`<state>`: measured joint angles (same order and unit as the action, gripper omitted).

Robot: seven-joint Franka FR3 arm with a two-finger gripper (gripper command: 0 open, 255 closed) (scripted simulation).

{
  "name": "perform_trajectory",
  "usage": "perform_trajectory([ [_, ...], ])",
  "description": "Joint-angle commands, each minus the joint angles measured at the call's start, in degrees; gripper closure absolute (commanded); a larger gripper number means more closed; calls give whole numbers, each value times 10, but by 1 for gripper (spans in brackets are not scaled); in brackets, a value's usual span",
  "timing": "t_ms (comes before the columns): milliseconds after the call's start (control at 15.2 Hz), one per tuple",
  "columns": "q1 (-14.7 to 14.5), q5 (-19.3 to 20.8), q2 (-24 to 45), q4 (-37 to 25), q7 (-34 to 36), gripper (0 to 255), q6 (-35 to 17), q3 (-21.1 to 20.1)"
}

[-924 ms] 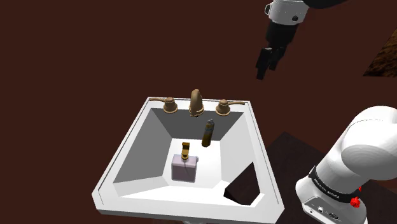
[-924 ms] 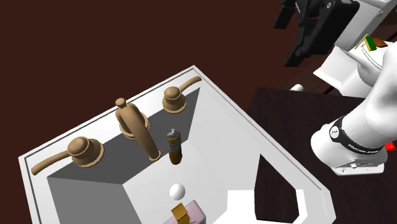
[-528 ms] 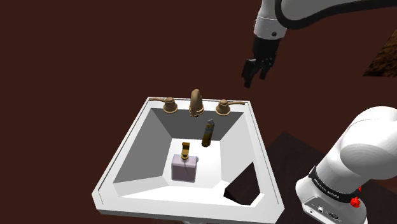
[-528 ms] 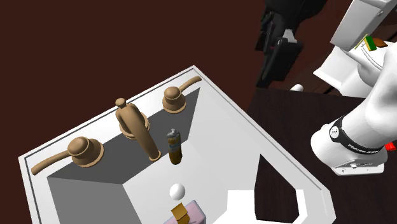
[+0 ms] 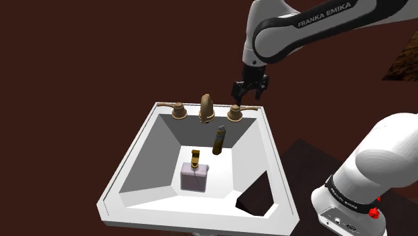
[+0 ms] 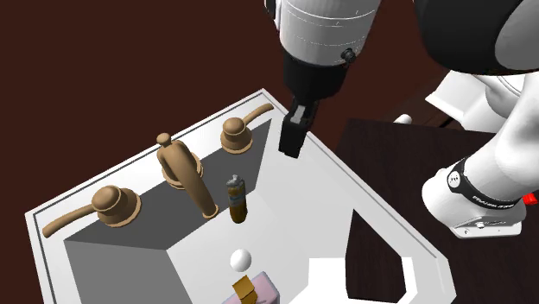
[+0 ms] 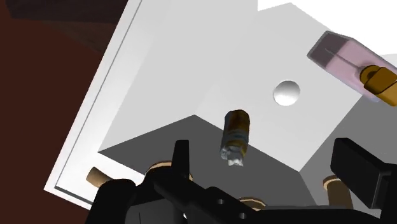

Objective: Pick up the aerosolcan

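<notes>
While the claw (image 7: 267, 159) hangs spread wide (apparently touching nothing), brown aerosol can (image 7: 235, 135) apart, inside white sink (image 5: 142, 167)

One sink (image 5: 187, 218), two tap handles (image 5: 178, 111) (image 5: 234, 113), one can (image 5: 218, 141), one bottle (image 5: 194, 175).

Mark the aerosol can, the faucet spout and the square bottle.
aerosol can (image 5: 218, 141), shoulder view, middle of its body.
faucet spout (image 5: 206, 107), shoulder view, top of its arch.
square bottle (image 5: 194, 177), shoulder view, its front face.
</notes>
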<state>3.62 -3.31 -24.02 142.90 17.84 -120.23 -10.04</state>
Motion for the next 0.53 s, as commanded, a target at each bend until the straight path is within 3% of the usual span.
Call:
perform_trajectory([
  [0,7,-1,42,-6,38,0,-33,-11],
  [462,31,21,207,-55,163,0,-133,-29],
])
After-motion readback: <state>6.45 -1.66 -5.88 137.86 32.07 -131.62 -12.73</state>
